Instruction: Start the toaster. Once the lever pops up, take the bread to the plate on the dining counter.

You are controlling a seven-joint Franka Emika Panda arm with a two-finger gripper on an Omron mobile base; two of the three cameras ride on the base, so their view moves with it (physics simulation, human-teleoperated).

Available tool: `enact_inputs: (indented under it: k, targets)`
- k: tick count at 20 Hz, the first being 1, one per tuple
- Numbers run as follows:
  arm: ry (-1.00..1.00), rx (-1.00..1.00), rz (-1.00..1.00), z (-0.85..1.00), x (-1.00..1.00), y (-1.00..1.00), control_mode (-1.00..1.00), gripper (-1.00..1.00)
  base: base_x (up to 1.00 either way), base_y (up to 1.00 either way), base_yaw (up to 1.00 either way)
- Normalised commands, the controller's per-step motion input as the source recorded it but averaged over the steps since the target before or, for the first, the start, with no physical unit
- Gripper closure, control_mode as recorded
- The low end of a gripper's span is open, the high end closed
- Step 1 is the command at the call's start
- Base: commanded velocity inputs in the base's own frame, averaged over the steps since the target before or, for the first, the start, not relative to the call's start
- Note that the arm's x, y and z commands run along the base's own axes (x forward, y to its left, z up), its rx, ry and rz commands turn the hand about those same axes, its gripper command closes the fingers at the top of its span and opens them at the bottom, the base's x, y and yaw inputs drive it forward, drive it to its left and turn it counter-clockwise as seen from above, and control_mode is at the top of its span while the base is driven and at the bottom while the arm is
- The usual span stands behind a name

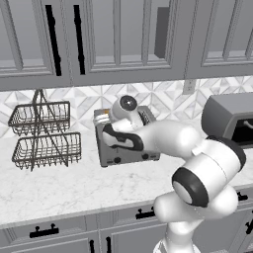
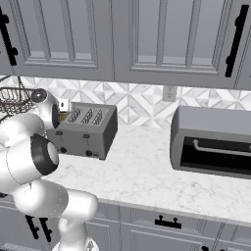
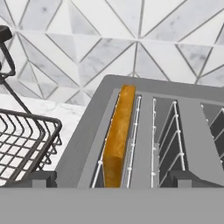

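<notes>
The grey four-slot toaster (image 2: 90,128) stands on the worktop against the tiled wall, partly hidden by my arm in the left base view (image 1: 109,153). The bread (image 3: 117,140) stands edge-on in its leftmost slot, orange-yellow, its top just above the slot rim, and shows as a small tan patch (image 1: 102,117). My gripper (image 3: 116,180) hovers above the toaster's front edge, open wide, looking down along the slots with nothing between its fingers. Two levers and two dark knobs show on the toaster's front in the right base view. The plate and the dining counter are out of view.
A two-tier dark wire basket rack (image 1: 43,133) stands just left of the toaster, its rim close to the hand (image 3: 26,135). A larger dark-grey rounded appliance (image 2: 212,141) sits to the right. Grey wall cabinets hang overhead.
</notes>
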Motion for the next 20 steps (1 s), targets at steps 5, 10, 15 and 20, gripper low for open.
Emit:
enact_inputs:
  k: [5,10,15,20]
  targets:
    - [0.0,0.0,0.0,-0.15,0.16,0.0,-1.0,-1.0,0.0,0.0,0.0]
    - [0.0,0.0,0.0,-0.17,0.08,0.0,-1.0,-1.0,0.0,0.0,0.0]
    - [0.0,0.0,0.0,-0.01,0.14,0.0,-1.0,-1.0,0.0,0.0,0.0]
    - [0.0,0.0,0.0,-0.05,0.11,0.0,-1.0,-1.0,0.0,0.0,0.0]
